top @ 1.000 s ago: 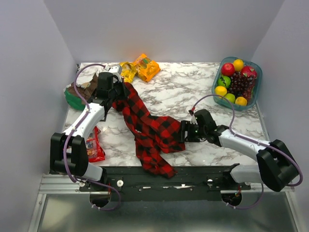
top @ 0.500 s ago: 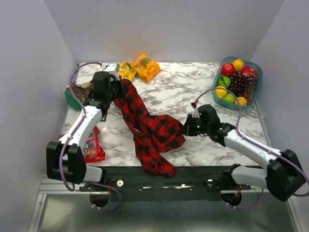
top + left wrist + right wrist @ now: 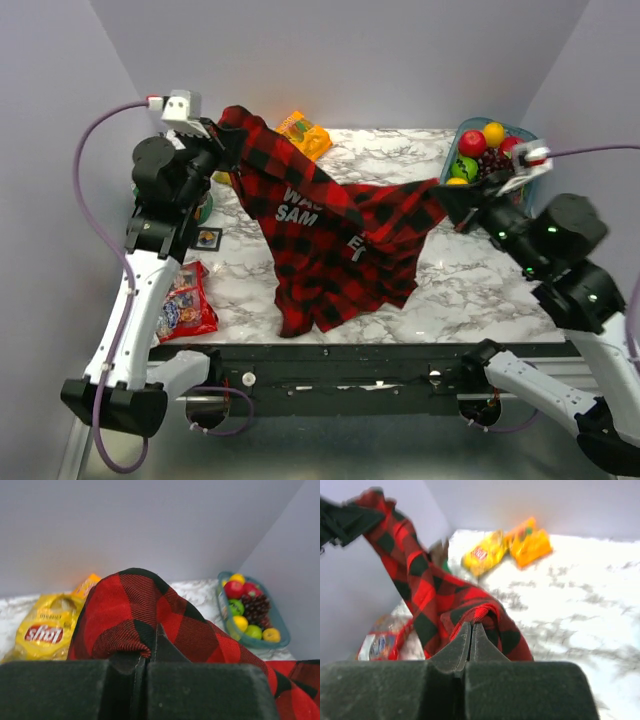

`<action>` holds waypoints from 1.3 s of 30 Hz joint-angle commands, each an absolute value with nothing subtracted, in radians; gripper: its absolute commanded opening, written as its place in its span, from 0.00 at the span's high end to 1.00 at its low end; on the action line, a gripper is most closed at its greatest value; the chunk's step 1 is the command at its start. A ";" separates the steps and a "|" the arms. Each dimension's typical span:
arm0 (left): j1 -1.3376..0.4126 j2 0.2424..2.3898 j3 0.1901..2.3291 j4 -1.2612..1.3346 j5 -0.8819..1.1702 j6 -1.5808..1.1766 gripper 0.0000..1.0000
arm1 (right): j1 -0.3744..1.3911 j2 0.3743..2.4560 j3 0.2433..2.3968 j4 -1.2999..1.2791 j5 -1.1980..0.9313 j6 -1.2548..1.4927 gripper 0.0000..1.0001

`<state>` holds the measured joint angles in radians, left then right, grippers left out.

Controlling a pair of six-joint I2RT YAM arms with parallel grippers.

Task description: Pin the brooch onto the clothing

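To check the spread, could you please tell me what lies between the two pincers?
The plaid shirt hangs stretched from the left pincer to the right pincer, white letters showing, in the top view.

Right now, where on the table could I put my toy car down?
Biggest free patch: bare marble on the right, between the held-up shirt and the fruit bowl. Another strip lies behind the shirt, right of the orange snack bag. The left edge is crowded with snack packets.
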<state>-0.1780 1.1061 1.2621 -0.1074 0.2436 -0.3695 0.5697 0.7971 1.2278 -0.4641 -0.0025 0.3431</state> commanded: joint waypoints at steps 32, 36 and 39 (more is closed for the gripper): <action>-0.091 1.445 1.204 -0.028 0.316 -0.683 0.81 | 0.232 1.501 1.848 -0.368 0.044 0.098 0.99; -0.087 1.653 1.273 -0.035 0.287 -0.663 0.16 | 0.178 1.918 2.157 -0.531 -0.122 0.130 0.72; -0.133 1.678 1.305 -0.070 0.298 -0.623 0.04 | 0.178 2.167 2.451 -0.728 -0.236 0.150 0.04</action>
<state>-0.0879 1.6878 1.2221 -0.0532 0.3054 -0.6674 0.1913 1.9518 2.1723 -0.4686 -0.0212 0.0990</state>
